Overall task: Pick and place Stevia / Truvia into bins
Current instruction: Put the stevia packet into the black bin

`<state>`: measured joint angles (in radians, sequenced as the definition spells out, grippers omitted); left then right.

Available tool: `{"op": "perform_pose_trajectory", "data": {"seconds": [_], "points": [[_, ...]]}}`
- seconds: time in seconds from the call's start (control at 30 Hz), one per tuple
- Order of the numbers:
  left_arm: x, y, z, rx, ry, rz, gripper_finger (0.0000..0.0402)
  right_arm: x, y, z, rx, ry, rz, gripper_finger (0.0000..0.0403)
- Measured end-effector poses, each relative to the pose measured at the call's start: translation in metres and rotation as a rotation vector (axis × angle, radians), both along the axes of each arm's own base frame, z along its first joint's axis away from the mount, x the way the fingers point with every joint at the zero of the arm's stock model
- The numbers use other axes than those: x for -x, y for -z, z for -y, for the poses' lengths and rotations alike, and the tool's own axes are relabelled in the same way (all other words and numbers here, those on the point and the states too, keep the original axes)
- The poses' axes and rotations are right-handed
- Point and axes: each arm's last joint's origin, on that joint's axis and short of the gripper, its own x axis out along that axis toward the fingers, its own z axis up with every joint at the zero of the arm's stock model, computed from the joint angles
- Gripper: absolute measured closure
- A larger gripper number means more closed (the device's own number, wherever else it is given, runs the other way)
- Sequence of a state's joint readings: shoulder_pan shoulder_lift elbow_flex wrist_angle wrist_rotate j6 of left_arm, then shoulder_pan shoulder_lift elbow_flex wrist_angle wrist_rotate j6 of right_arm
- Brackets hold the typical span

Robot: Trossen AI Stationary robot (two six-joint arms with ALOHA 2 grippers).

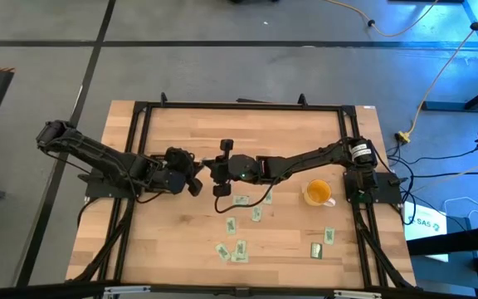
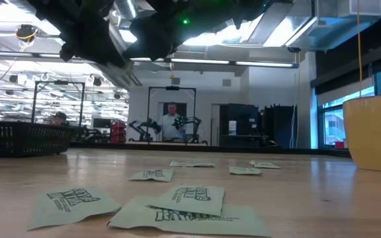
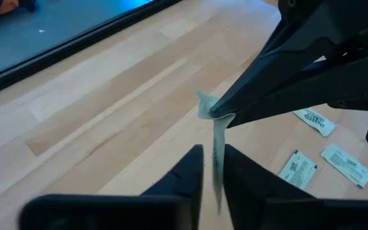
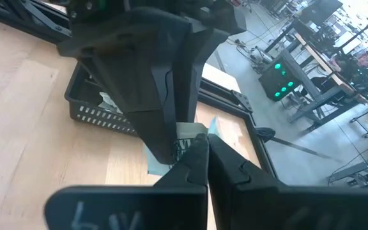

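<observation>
- Sachet in transfer: you have one Stevia sachet hanging edge-down above the middle of the table, its long axis near vertical, pinched at its top by the right gripper, whose fingers are clamped on it.
- Left gripper: its fingers stand on either side of the sachet's lower half with narrow gaps showing; you cannot tell if they have nipped it yet. Both grippers meet tip to tip, so neither is nearer.
- Bin: the black tray sits on the table behind the left gripper, toward the table's left edge, with at least one sachet inside. I judge the left arm is better placed to carry.
- Loose sachets: about nine lie flat across the table's near half, some overlapping by the near edge.
- Cup: yellow, near the right edge, well clear of the handover.
- Obstruction: nothing lies between the grippers and the bin.
</observation>
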<state>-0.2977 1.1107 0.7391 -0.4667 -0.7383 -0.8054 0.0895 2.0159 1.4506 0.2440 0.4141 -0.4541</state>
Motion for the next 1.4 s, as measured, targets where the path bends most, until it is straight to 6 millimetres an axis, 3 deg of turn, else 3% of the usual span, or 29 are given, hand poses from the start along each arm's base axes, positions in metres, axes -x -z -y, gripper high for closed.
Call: {"op": "perform_pose_trajectory", "data": {"seconds": [0.13, 0.4, 0.53, 0.77, 0.97, 1.13, 1.4], "points": [[0.000, 0.000, 0.000, -0.004, 0.004, -0.003, 0.0393, 0.000, 0.000, 0.000, 0.000, 0.000, 0.000, 0.0400], [0.002, 0.002, 0.000, -0.023, 0.016, -0.038, 0.0393, 0.002, 0.005, 0.000, 0.005, 0.000, -0.061, 0.0368], [0.005, 0.005, -0.001, -0.071, 0.075, -0.132, 0.0393, 0.006, 0.014, 0.001, 0.011, 0.003, -0.166, 0.0326], [0.020, 0.017, -0.001, 0.030, 0.144, -0.339, 0.0393, 0.023, 0.037, 0.004, -0.044, 0.058, -0.436, 0.0269], [0.042, 0.026, -0.004, 0.253, 0.009, -0.517, 0.0393, 0.040, 0.050, 0.010, -0.129, 0.161, -0.612, 0.0264], [0.058, 0.029, -0.005, 0.399, -0.136, -0.644, 0.0393, 0.046, 0.054, 0.014, -0.171, 0.216, -0.656, 0.0263], [0.061, 0.029, -0.006, 0.409, -0.183, -0.660, 0.0378, 0.046, 0.054, 0.013, -0.198, 0.194, -0.665, 0.0263]]}}
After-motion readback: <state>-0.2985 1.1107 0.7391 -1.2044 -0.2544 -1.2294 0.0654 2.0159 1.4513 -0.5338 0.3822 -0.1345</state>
